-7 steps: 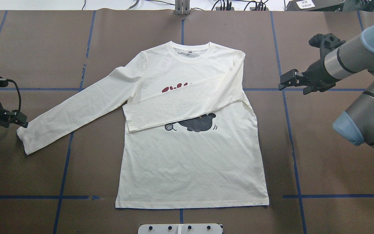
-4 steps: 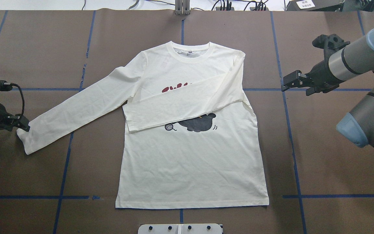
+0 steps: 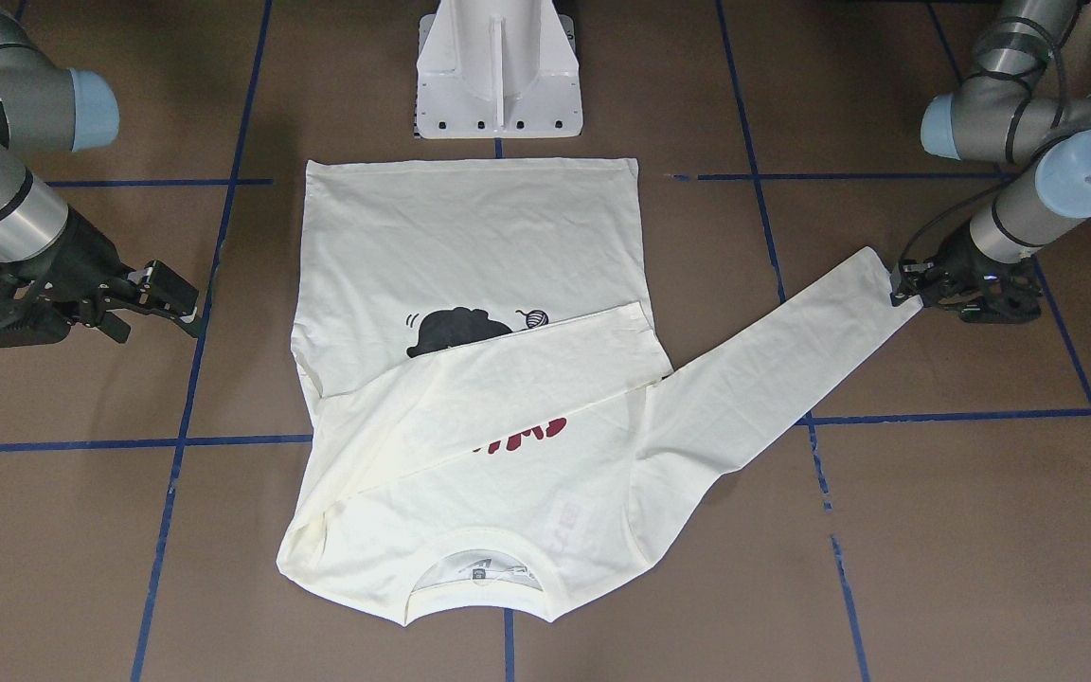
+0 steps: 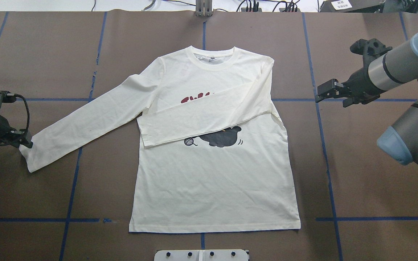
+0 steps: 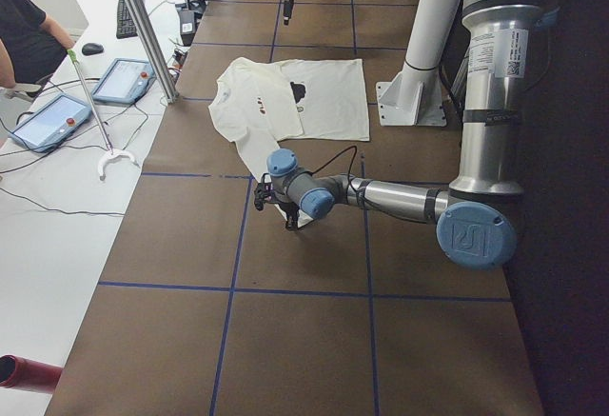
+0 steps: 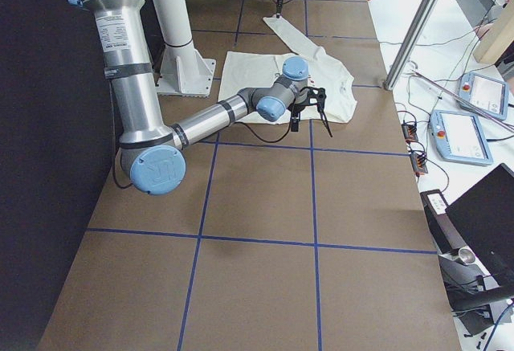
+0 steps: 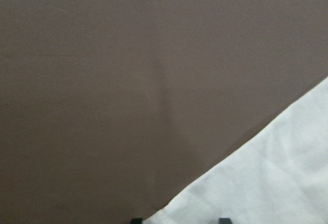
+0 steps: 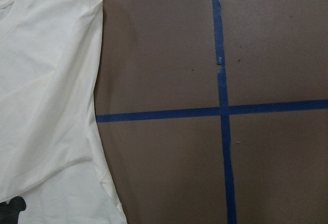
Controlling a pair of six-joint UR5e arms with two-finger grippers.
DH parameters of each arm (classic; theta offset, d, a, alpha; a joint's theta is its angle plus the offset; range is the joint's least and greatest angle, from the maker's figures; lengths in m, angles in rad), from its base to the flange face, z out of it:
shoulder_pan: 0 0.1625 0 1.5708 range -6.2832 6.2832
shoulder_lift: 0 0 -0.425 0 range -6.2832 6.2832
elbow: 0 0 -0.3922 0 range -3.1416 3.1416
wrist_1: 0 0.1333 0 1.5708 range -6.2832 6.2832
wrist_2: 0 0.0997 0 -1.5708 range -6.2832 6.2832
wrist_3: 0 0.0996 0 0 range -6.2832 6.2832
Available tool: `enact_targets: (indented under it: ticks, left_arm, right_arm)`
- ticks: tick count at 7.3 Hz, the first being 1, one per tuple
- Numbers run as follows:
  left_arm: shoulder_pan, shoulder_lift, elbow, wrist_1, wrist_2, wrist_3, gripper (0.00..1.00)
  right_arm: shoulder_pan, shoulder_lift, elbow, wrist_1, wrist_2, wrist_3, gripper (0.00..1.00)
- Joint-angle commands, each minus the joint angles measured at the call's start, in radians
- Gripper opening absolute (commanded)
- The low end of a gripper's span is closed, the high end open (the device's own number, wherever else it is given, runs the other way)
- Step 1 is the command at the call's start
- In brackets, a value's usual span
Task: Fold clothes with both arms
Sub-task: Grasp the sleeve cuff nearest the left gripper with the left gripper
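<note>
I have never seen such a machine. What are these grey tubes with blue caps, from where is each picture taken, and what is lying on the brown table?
The grey tubes are two robot arms, each ending in a black two-finger pincer. Two pictures look down on the table, one from behind the robot, one facing it; two look along it from its ends; two come from cameras on the wrists. On the table lies a cream T-shirt, print upward, one sleeve folded across the chest, the other spread out. The left pincer is at the spread sleeve's cuff, fingertips apart, not closed on it. The right pincer is open beside the shirt, holding nothing.
</note>
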State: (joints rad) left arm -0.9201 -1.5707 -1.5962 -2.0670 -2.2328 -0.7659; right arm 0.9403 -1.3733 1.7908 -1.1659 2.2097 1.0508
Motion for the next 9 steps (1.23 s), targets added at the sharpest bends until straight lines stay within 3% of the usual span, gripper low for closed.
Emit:
enact_targets:
  ticks: [1, 3, 5, 7, 8, 9]
  left_arm:
    - [0.001, 0.001, -0.02, 0.002, 0.005, -0.006, 0.0]
    - [-0.002, 0.009, -0.092, 0.016, -0.007, -0.007, 0.0]
    - [0.0, -0.05, -0.29, 0.195, -0.039, -0.063, 0.0]
    - [0.057, -0.347, -0.282, 0.238, -0.054, -0.372, 0.0]
    - [0.139, -0.529, -0.199, 0.234, -0.042, -0.558, 0.0]
    - [0.177, -0.713, -0.044, 0.222, 0.037, -0.635, 0.0]
  right_arm:
    - [0.0, -0.004, 0.004, 0.0, -0.001, 0.0, 1.0]
    - [0.003, -0.003, 0.005, 0.0, -0.001, 0.0, 1.0]
    - [0.053, -0.021, 0.022, 0.0, 0.042, -0.009, 1.0]
    - [0.159, -0.105, 0.038, -0.001, 0.143, -0.149, 1.0]
    - [0.207, -0.133, 0.038, -0.001, 0.183, -0.205, 1.0]
    - [0.224, -0.15, 0.038, 0.0, 0.191, -0.219, 1.0]
